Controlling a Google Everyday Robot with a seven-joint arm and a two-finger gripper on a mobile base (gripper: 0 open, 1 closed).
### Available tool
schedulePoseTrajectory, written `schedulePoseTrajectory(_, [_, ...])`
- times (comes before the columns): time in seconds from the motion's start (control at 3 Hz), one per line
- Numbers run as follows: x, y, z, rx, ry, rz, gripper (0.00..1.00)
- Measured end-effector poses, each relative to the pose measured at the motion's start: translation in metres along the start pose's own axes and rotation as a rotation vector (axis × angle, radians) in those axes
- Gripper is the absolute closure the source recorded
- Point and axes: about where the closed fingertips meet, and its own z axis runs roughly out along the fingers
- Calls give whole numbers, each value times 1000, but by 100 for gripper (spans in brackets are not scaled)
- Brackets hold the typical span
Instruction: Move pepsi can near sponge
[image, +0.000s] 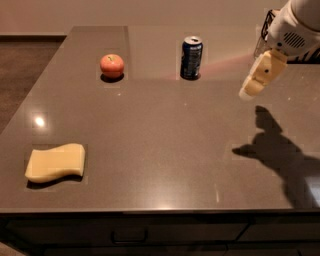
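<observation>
The pepsi can (191, 58) stands upright at the far middle of the dark tabletop (160, 140). The pale-yellow sponge (55, 162) lies flat near the front left edge, far from the can. My gripper (248, 92) hangs in the air at the right, to the right of the can and nearer the front, well apart from it, holding nothing. Its cream fingers point down and to the left, and its shadow falls on the table below it.
A red-orange apple (112, 65) sits at the far left of the table, left of the can. A black wire object (265, 31) stands at the far right behind the arm. The table's front edge has drawers below.
</observation>
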Motion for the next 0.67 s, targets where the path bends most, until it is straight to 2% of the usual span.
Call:
schedulePoseTrajectory(0.33, [-10, -35, 20, 25, -43, 68, 0])
schedulePoseTrajectory(0.67, [-25, -69, 41, 55, -116, 159, 0])
